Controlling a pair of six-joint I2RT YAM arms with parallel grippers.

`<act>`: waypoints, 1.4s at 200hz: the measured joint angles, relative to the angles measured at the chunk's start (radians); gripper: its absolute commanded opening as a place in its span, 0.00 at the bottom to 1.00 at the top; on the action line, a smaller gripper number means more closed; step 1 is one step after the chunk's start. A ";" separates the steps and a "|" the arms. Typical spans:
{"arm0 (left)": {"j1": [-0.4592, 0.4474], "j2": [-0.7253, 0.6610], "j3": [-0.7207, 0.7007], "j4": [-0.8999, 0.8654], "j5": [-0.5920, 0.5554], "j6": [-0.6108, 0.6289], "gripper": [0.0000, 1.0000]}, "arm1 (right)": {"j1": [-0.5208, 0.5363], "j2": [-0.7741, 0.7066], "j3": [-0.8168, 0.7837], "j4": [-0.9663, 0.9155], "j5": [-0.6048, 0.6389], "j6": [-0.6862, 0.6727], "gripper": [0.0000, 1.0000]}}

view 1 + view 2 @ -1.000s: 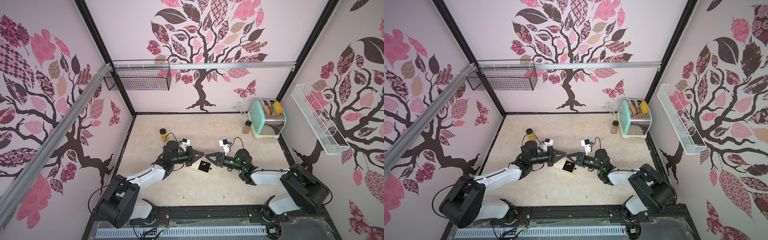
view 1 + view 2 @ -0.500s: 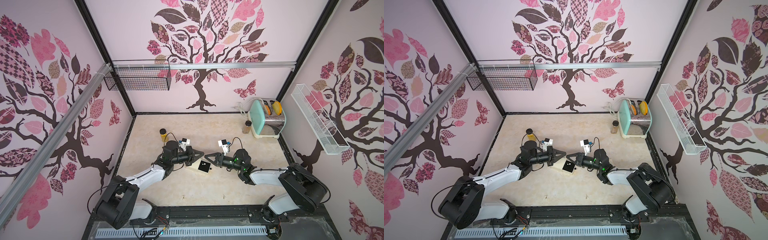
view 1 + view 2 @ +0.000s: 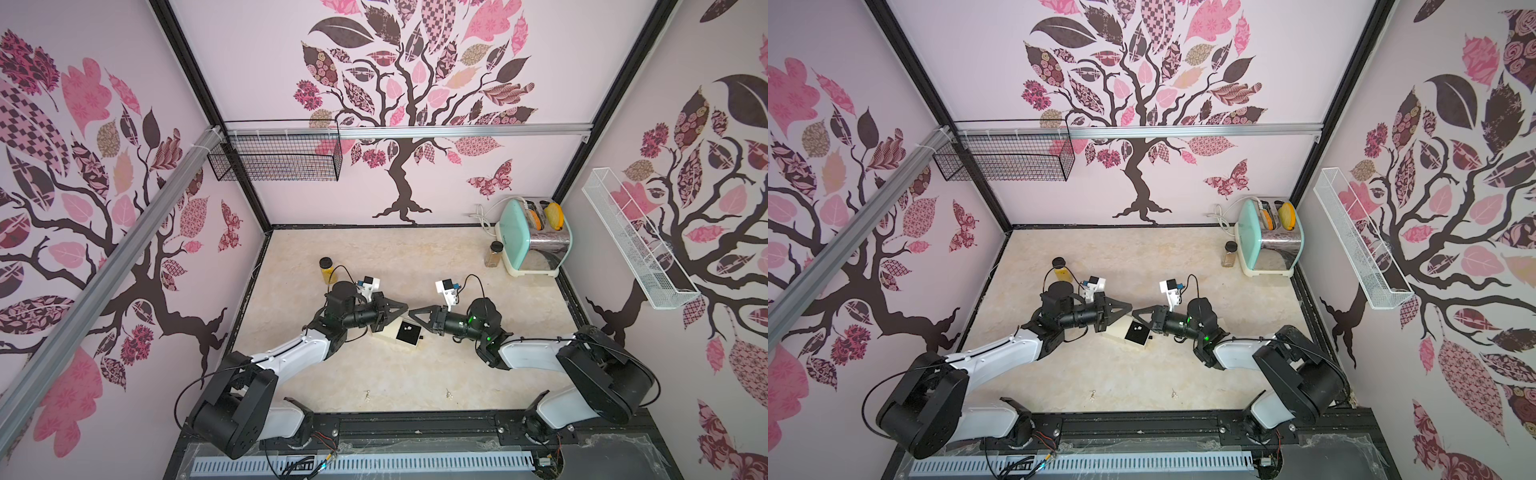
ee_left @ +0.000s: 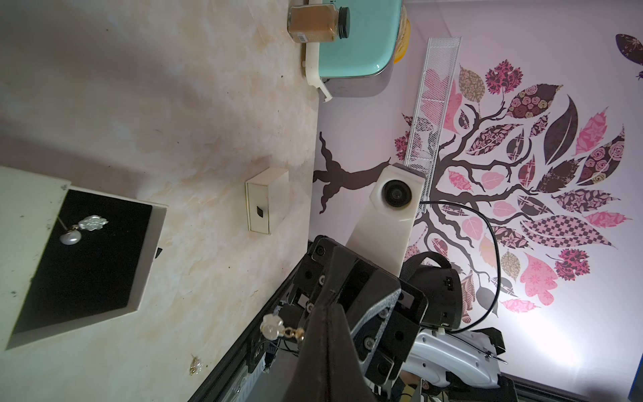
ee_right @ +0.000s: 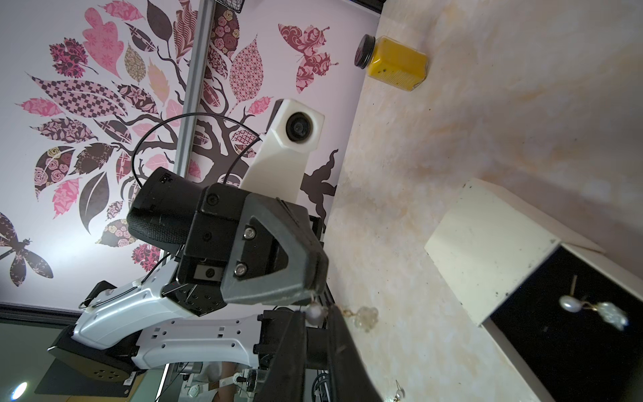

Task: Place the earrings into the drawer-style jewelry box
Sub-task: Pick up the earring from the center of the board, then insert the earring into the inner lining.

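Dangling where my two grippers meet tip to tip is one tiny pale silvery-gold metal dangle earring (image 5: 365, 316): a frosted flower, a short gold link and a pearl drop. My right wrist camera shows the pearl between the fingers of the right gripper (image 5: 317, 323), which are drawn in to a narrow gap around it, with the flower sticking out sideways. The left gripper (image 3: 404, 307) is clenched, its tip touching the pearl; I cannot tell whether it pinches any of it.

This happens just beside the cream drawer-style jewelry box (image 3: 384, 330), clear of its black-lined drawer (image 3: 409, 338), which stands open. A second earring (image 4: 81, 228) of the same make lies inside the drawer; in both top views it is only a pale speck. A third earring (image 3: 367, 395) and a fourth earring (image 3: 449, 393) lie on the beige marbled table (image 3: 374, 257) near its front edge, well apart.

Only the left wrist camera shows me a small closed cream box (image 4: 268, 202) beyond the drawer.
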 measured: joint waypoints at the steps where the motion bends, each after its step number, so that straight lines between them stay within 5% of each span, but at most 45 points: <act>1: 0.000 0.000 0.000 0.000 0.000 0.000 0.00 | 0.000 0.000 0.000 0.000 0.000 0.000 0.17; 130: 0.000 -0.012 0.000 -0.015 -0.003 0.008 0.00 | 0.000 0.006 0.021 -0.010 0.001 -0.003 0.11; 190: 0.000 -0.028 0.000 -0.065 -0.022 0.042 0.00 | 0.000 -0.056 0.025 -0.140 0.031 -0.042 0.00; 236: 0.049 -0.045 0.051 -0.263 -0.038 0.183 0.76 | 0.000 -0.109 0.112 -0.497 0.085 -0.209 0.00; 256: 0.114 -0.059 0.117 -0.428 -0.071 0.299 0.91 | 0.000 -0.101 0.206 -0.742 0.148 -0.344 0.00; 280: 0.185 -0.045 0.194 -0.597 -0.126 0.450 0.98 | 0.016 -0.029 0.356 -0.982 0.238 -0.501 0.00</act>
